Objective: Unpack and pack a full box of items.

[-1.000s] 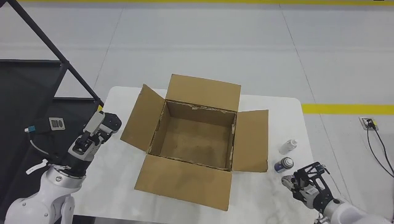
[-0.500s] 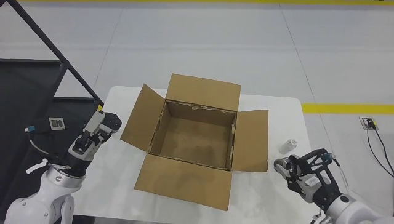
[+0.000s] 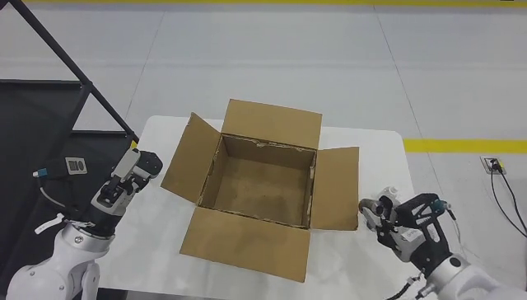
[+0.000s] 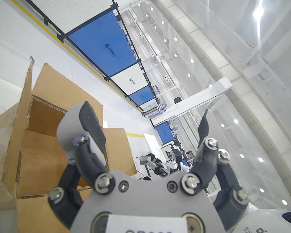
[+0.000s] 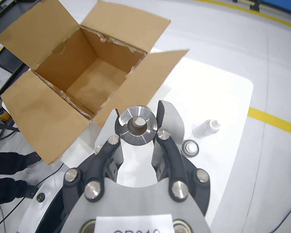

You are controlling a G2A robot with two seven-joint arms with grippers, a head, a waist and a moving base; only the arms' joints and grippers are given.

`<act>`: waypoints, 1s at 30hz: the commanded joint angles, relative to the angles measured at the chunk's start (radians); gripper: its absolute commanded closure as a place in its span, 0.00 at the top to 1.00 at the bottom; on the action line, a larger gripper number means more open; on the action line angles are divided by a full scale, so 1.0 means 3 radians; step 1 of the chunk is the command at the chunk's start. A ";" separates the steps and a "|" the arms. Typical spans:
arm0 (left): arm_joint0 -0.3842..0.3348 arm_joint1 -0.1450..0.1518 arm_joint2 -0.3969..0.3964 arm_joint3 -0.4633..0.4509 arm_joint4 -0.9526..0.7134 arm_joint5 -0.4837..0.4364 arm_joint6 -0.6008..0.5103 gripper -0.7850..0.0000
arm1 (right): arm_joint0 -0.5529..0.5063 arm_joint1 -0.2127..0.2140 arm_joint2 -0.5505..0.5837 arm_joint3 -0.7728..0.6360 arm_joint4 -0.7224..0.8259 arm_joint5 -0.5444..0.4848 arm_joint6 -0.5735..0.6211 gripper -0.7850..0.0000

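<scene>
The cardboard box (image 3: 247,246) stands in the middle of the white tabletop (image 3: 370,139) with all four flaps folded outward and its brown floor in plain sight. The right gripper (image 5: 138,115) is closed on a short metal ring (image 5: 137,125), one finger pressed against each side of its round wall. The ring's bore faces back toward the wrist, so its axis runs roughly along the gripper's own length and not across it. The gripper hangs above the tabletop just beside the outer edge of the box's right flap, and the opening lies to its left and a little ahead, with that sloping flap between the two. Getting the ring into the box therefore probably means carrying it leftward over the flap before lowering it. The ring looks heavy for its size, so I would expect a drop from height to dent the cardboard. Near the right gripper on the tabletop are a small white bottle (image 5: 206,128) and, just beside it, a round can (image 5: 190,147) seen from the top; both are likely next to be packed, and the right arm is far nearer to them. The left gripper (image 4: 145,117) waits on the opposite side of the box, its fingers spread wide and holding nothing.
</scene>
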 commanded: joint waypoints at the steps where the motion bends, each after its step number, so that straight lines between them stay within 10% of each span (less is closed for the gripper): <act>1: 0.0000 0.0000 0.0000 0.0000 0.0000 0.0000 0.0000 1.00 | 0.0216 0.0006 -0.0230 0.0004 -0.0143 -0.0052 0.0059 0.00; 17: 0.0000 0.0000 0.0000 0.0000 0.0000 0.0000 0.0000 1.00 | 0.3083 -0.0326 -0.2548 0.2425 -0.0022 0.0302 0.0803 0.00; 30: 0.0000 0.0000 0.0000 0.0000 0.0000 0.0000 0.0000 1.00 | 0.3995 -0.0953 -0.3713 0.4438 0.0361 0.0560 0.0310 0.00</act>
